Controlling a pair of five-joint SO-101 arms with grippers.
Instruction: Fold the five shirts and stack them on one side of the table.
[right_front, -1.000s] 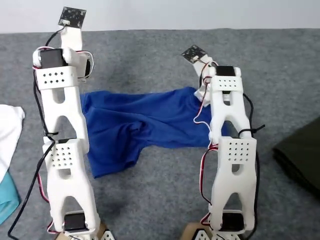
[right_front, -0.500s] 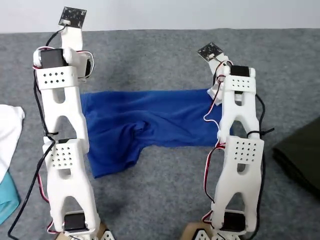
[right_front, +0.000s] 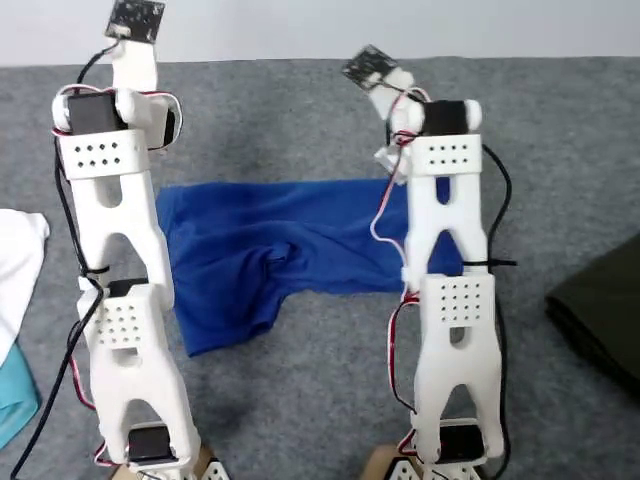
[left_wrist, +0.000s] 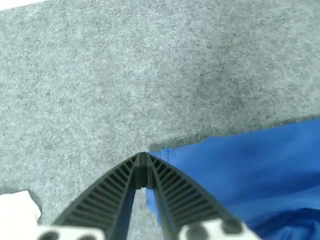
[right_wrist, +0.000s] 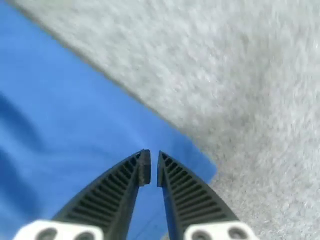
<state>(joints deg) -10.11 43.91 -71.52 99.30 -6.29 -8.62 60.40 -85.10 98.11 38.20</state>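
My left gripper (left_wrist: 143, 159): fingers pressed flat together, no gap at the tips. The tips hover well above the table, near one corner of the blue shirt (left_wrist: 250, 165). The cloth spreads away to one side of them, with the grey table (left_wrist: 150, 65) ahead. No cloth is pinched (the corner only lines up with the tips in the wrist view). A bit of the white shirt (left_wrist: 15, 215) lies back beside the base of one finger, apart from the blue.

My right gripper (right_wrist: 150, 167): narrow, a thin slot between the tips with blue showing through it. It hangs over the blue shirt (right_wrist: 65, 125) close to another corner. The shirt's edge crosses just ahead of the tips, and the table (right_wrist: 250, 75) lies beyond that.

High view: the blue shirt (right_front: 290, 250) lies spread between my left arm (right_front: 120, 300) and my right arm (right_front: 450, 300). Its far edge runs nearly straight from under one wrist to under the other. The middle is rumpled, and a lobe of cloth reaches back toward my bases, nearer the left arm.

Outboard of my left arm, well apart from the blue, lies the white shirt (right_front: 15, 270). A teal cloth (right_front: 12, 395) lies just behind it, closer to my base. Outboard of my right arm, also well apart, lies a dark garment (right_front: 600, 310).
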